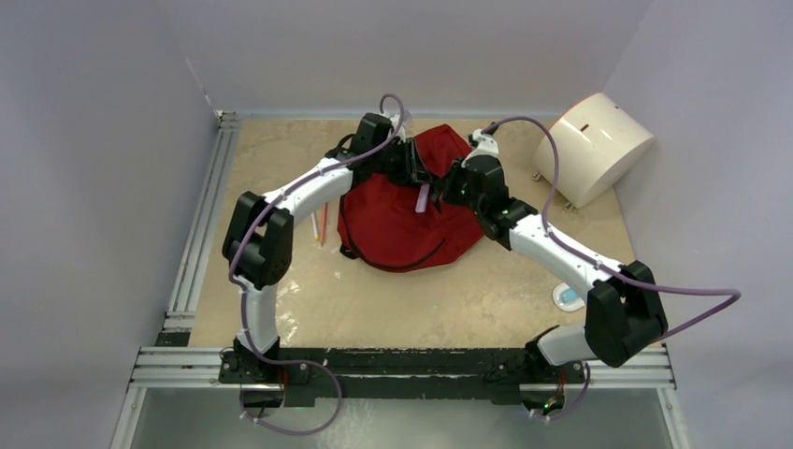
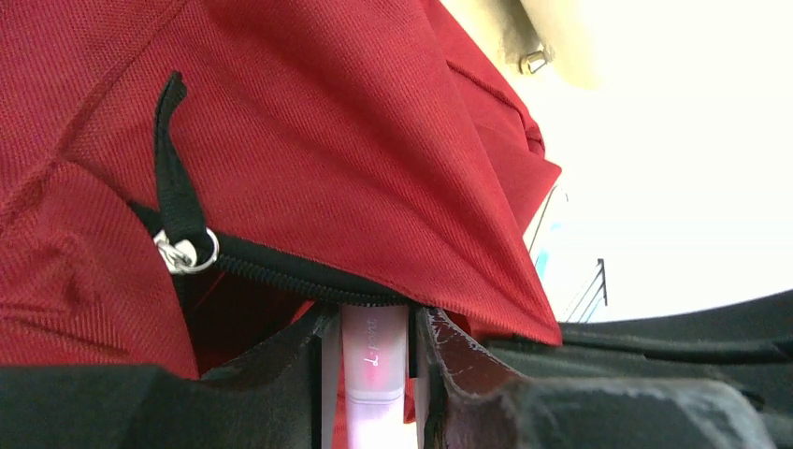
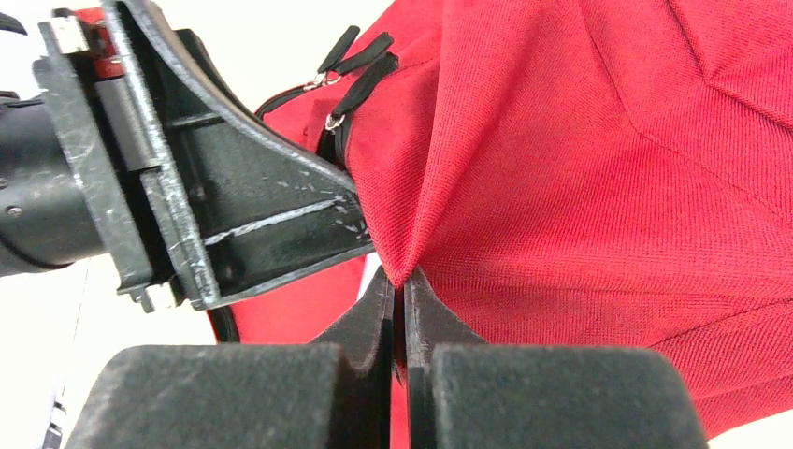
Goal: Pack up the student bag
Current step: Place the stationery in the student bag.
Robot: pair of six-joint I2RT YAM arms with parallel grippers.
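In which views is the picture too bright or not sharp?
Top external: even light, soft shadows. Left wrist: background beyond the student bag is washed out white; the left claw, holding a pink tube, is soft. Right wrist: upper-left background is washed out; the right claw, near the lens, is blurred.

Dark-red fabric backpack [image 1: 402, 224] lies slumped on the table [image 1: 449, 299], far centre. Black zipper [image 2: 281, 271] is partly open, with a black pull strap. One fabric fold is drawn up into a peak.
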